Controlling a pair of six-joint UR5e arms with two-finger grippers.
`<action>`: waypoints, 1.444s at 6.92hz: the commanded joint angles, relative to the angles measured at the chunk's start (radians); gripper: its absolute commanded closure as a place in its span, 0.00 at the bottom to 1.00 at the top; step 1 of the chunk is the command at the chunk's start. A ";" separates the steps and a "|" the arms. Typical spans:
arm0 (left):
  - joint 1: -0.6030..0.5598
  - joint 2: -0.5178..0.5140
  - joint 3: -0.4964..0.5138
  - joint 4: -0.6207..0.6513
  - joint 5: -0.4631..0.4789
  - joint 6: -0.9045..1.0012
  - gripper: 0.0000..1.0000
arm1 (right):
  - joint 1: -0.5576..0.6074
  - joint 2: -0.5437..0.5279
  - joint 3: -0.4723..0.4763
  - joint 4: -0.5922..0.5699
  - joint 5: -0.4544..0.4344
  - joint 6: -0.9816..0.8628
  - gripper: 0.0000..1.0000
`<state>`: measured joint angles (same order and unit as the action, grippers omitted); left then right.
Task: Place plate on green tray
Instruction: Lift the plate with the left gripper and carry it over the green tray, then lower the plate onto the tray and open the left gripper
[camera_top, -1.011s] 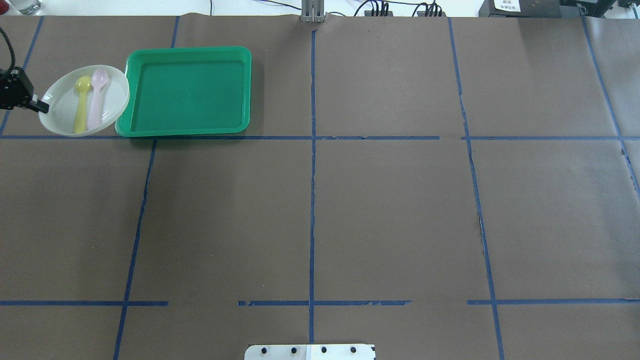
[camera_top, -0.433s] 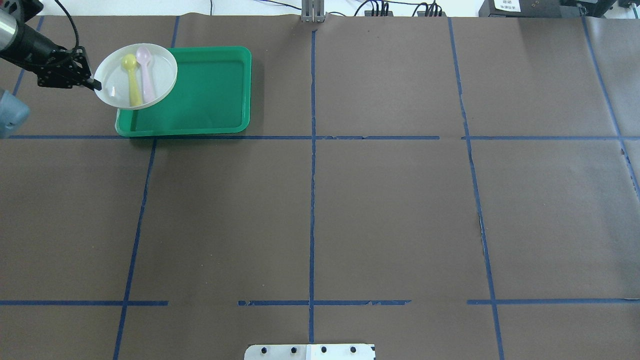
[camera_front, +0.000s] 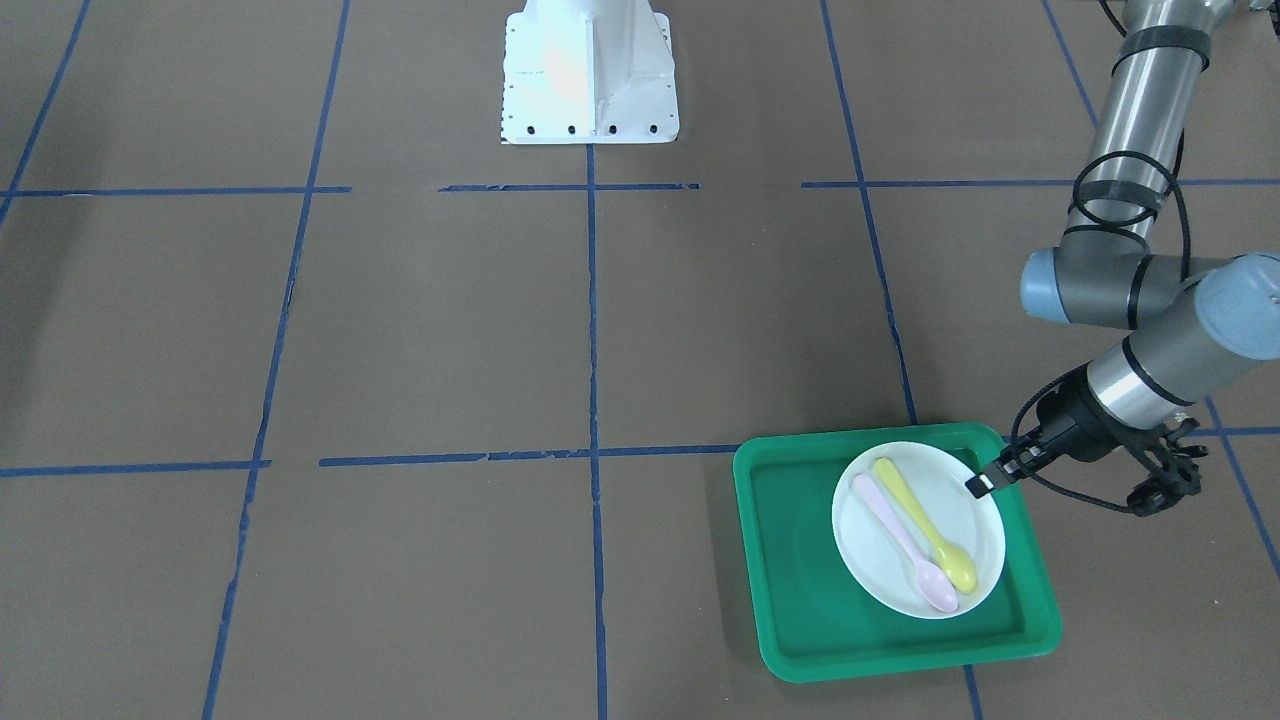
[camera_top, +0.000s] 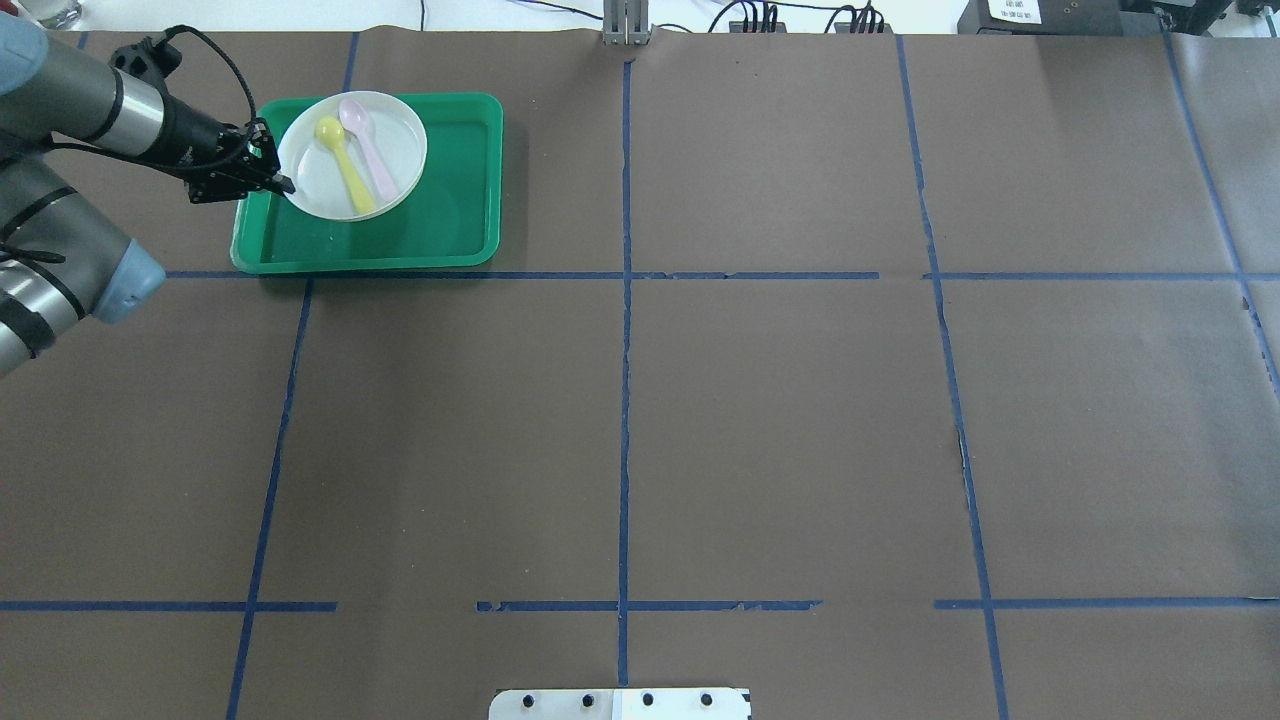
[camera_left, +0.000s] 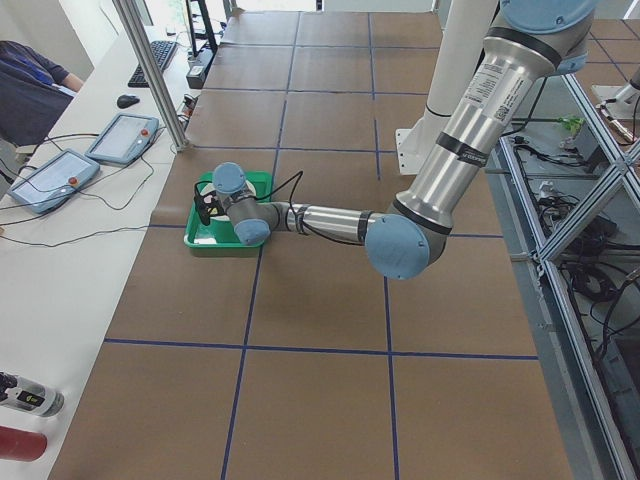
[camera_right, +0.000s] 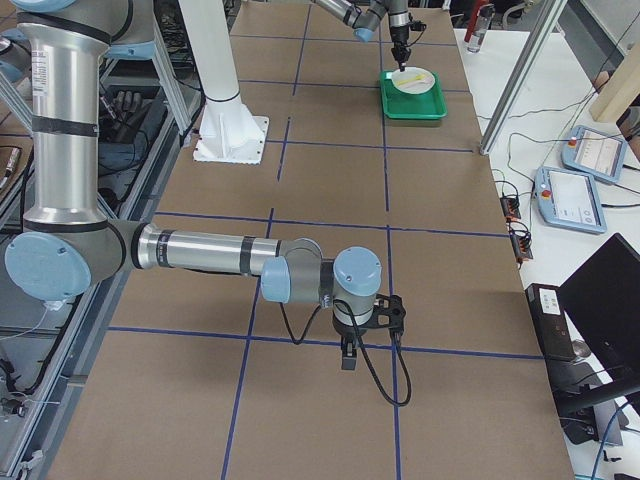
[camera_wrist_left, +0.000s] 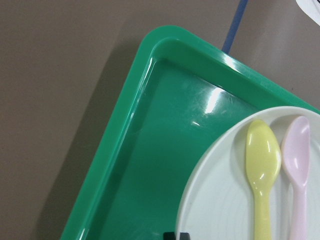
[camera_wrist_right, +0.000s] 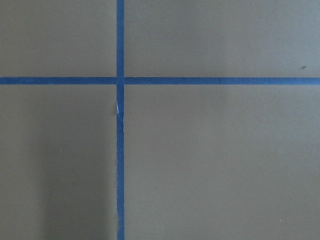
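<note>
Black left tool (camera_top: 283, 185) grips the white plate (camera_top: 402, 140) by its rim at eight o'clock, holding it over the green tray's (camera_top: 450, 220) ten o'clock corner. A tilt or early release could spill its yellow spoon (camera_top: 345, 166) and pink spoon (camera_top: 352, 112), or catch the tray's rim. The right tool (camera_right: 347, 355) hangs above the bench (camera_top: 800, 400), empty, though whether it is open or closed is unreadable.

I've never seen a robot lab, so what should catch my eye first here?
The bright green tray stands out, at the far left of the brown table as the robot sees it. Over it, the left claw pinches the rim of a white plate that carries a yellow spoon and a pink spoon side by side.
</note>
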<state>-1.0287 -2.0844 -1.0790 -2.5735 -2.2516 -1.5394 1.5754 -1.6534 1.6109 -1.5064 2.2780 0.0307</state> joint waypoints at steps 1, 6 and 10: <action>0.052 -0.037 0.065 -0.039 0.067 -0.061 1.00 | 0.000 0.000 0.000 0.000 0.000 0.000 0.00; 0.041 -0.031 0.063 -0.045 0.064 -0.053 0.01 | 0.000 0.000 0.000 0.000 0.000 0.000 0.00; -0.034 0.001 -0.026 -0.033 0.032 0.061 0.00 | 0.000 0.000 0.001 0.000 0.000 0.000 0.00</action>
<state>-1.0256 -2.1045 -1.0529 -2.6156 -2.1980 -1.5524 1.5754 -1.6536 1.6121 -1.5064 2.2780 0.0300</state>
